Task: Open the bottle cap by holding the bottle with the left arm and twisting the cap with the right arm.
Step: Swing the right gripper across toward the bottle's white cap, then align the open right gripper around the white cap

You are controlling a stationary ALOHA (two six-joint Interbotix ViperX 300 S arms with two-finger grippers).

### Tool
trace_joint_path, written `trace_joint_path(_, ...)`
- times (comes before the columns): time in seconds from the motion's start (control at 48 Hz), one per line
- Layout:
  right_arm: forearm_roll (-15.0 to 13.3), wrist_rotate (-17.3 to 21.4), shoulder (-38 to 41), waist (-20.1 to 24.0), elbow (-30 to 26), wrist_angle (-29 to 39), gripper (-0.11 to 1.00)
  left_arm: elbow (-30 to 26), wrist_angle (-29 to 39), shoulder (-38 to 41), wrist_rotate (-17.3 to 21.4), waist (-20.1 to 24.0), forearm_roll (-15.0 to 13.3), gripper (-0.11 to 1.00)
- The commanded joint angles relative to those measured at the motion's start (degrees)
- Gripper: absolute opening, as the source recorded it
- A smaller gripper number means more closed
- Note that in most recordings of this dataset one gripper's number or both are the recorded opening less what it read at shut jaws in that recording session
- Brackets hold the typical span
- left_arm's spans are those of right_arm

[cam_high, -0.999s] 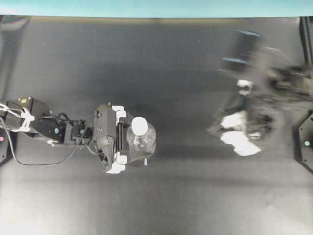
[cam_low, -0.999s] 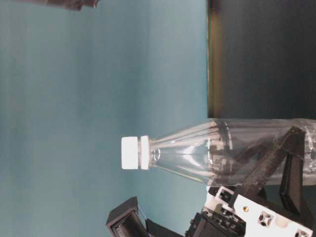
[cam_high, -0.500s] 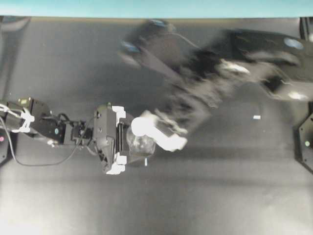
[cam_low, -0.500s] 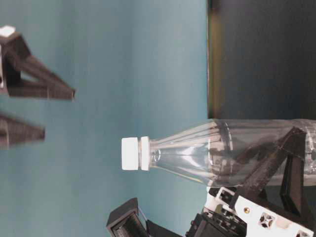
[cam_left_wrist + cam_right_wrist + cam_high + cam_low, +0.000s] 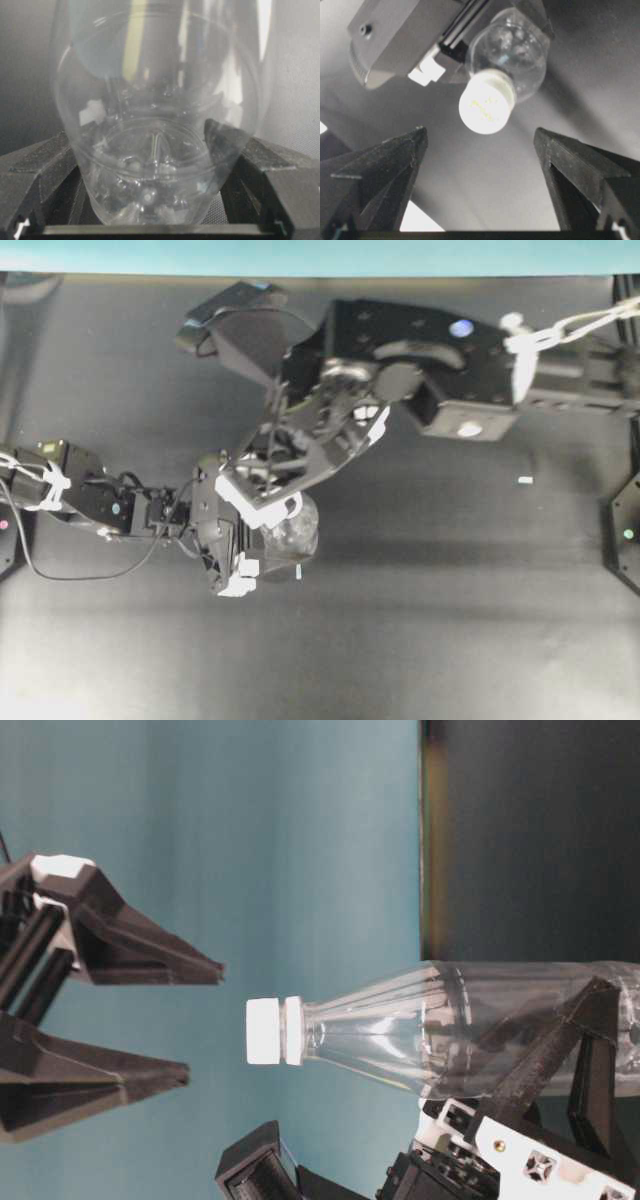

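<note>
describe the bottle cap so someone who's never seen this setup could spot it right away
On the black table, find the slim left arm, whose gripper is clamped on a clear plastic bottle. The bottle cap sits on the bottle's narrow neck, just short of the right gripper and its open fingers. It is small, round, opaque white and much narrower than the see-through body.

overhead looks straight down, table-level sideways, both sharing the bottle (image 5: pixel 293 530)

A robotics lab bench: black matte tabletop (image 5: pixel 420 640), teal backdrop wall (image 5: pixel 320 255), tape marks (image 5: pixel 524 480).
</note>
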Motion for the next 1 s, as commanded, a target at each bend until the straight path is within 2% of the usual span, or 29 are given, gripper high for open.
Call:
trace_joint_path(0.0, 0.18, 0.53, 0.62, -0.7, -0.62, 0.0, 0.81, -0.26, -0.18, -0.09, -0.18, -0.18, 0.18, 0.82)
trace_joint_path(0.146, 0.18, 0.44, 1.49, -0.53, -0.44, -0.09, 0.81, -0.18, -0.18, -0.09, -0.18, -0.18, 0.18, 0.82)
trace_joint_path(0.271, 0.0, 0.18, 1.85, -0.53, 0.18, -0.26, 0.76, -0.09, -0.18, -0.09, -0.18, -0.09, 0.18, 0.82)
trace_joint_path(0.354, -0.09, 0.0, 2.11, -0.53, 0.18, 0.0, 0.66, -0.09, -0.18, -0.09, -0.18, 0.0, 0.18, 0.82)
trace_joint_path(0.5, 0.0, -0.88, 2.11, -0.26, 0.35, 0.18, 0.36, 0.0, -0.09, -0.09, -0.18, 0.09, 0.18, 0.82)
trace_joint_path(0.687, 0.0, -4.92, 2.2, -0.18, 0.35, 0.18, 0.36, 0.0, -0.18, -0.09, -0.18, 0.18, 0.18, 0.82)
trace_joint_path(0.77, 0.0, -9.14, 2.37, -0.09, 0.09, 0.26, 0.36, 0.0, -0.18, -0.09, -0.09, 0.18, 0.18, 0.82)
trace_joint_path(0.978, 0.0, -27.95, 2.72, 0.26, -0.7, 0.97, 0.36, 0.0, -0.18, -0.09, -0.09, 0.44, 0.18, 0.82)
